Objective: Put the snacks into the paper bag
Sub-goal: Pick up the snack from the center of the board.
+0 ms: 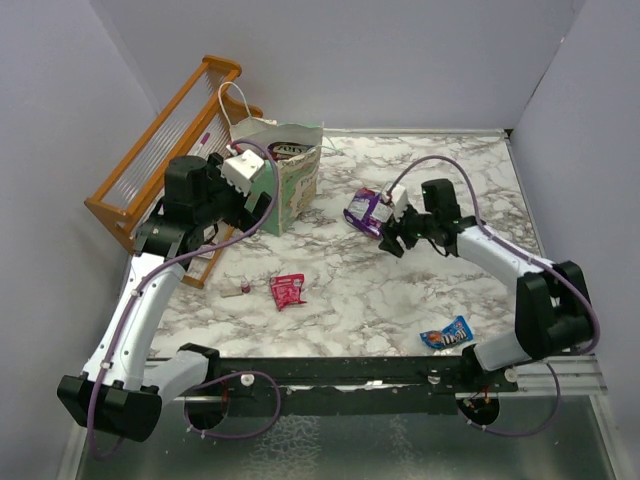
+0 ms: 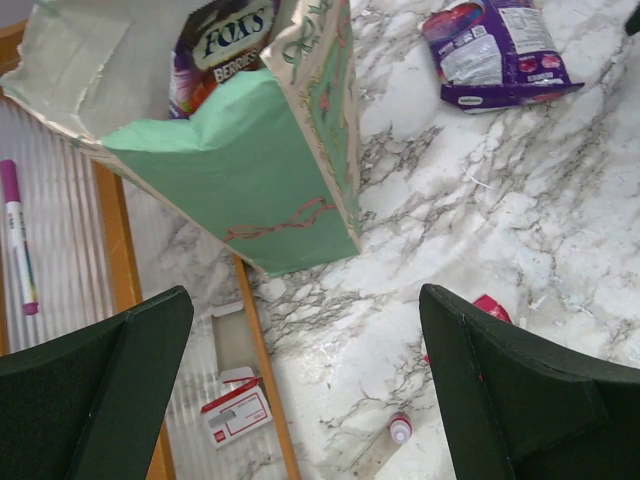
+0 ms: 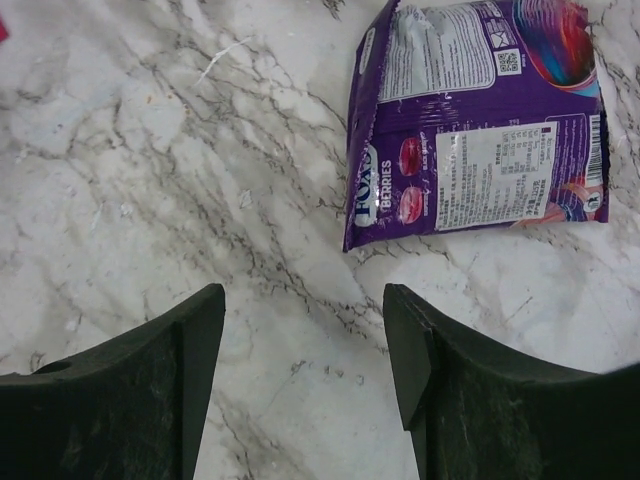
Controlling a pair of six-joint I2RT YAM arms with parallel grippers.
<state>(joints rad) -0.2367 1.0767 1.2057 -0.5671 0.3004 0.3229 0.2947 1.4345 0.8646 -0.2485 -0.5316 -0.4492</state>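
Note:
The mint-green and cream paper bag (image 1: 292,178) stands at the back left, open at the top, with a purple packet (image 2: 222,45) showing inside. A purple snack packet (image 1: 366,210) lies flat on the marble, also in the right wrist view (image 3: 478,130) and the left wrist view (image 2: 497,50). A red packet (image 1: 288,291) lies at front centre; a blue packet (image 1: 447,335) lies at the front right. My left gripper (image 2: 305,370) is open and empty, above the table beside the bag. My right gripper (image 3: 305,345) is open and empty, just short of the purple packet.
An orange wooden slatted rack (image 1: 165,135) leans at the back left, holding a pink marker (image 2: 18,235). A small red-capped tube (image 1: 244,288) lies left of the red packet. A red-and-white box (image 2: 236,412) lies on the rack's lower shelf. Grey walls close in the sides.

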